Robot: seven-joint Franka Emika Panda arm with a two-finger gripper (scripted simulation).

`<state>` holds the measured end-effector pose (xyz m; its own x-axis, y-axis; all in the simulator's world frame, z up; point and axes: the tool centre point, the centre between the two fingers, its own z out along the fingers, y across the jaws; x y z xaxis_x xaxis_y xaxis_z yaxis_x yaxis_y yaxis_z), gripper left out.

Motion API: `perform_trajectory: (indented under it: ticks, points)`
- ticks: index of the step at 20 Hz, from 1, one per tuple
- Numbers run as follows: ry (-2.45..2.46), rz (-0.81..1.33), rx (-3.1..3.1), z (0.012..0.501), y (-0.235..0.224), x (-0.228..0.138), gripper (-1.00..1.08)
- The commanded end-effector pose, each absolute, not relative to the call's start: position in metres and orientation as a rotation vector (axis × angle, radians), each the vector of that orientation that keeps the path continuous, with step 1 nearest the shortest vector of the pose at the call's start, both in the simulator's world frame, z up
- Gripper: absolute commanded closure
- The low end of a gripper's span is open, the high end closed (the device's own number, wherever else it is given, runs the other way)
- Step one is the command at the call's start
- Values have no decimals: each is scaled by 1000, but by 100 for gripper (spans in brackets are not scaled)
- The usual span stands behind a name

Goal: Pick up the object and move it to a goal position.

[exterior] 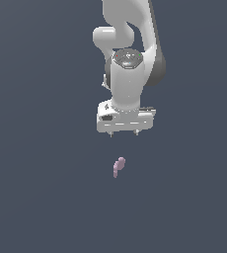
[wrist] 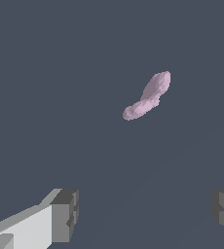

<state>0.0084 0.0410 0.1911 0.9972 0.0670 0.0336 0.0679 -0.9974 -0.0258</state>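
Surface: one uniform dark slate-blue ground (exterior: 41,197) fills both views edge to edge. No seams, texture, edges or walls are visible, and no horizon separates floor from background. Lighting is flat; no distinct shadow shows beneath the arm or the piece.

Arm: the white Panda arm (exterior: 128,44) enters from the top of the exterior view, with the wrist pointing downward. The gripper (exterior: 124,133) hangs in the middle of that view, its two short fingertips just visible under the white hand body.

Jaws: spread wide. In the wrist view the gripper (wrist: 145,214) shows one grey fingertip pad (wrist: 65,214) at one side of the frame and the other at the opposite edge, with bare ground between them. Nothing is held.

Object: the pale pink-mauve object (exterior: 118,167) lies on the ground, clear of the gripper and apart from it, appearing directly beneath the fingertips in the exterior view. In the wrist view the object (wrist: 148,96) is elongated, lumpy and slightly bent, lying at a diagonal, ahead of the fingers and not between them.
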Motion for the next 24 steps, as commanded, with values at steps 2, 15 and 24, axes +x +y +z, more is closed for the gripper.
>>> perform_trajectory:
  ticks: [2,15,24]
  points:
    - [-88,-50,-3113,191,39,10,-92]
    - [214,-31,-3106,180,34,36,-92]
    - [598,-11,-3064,164,26,66,-92]
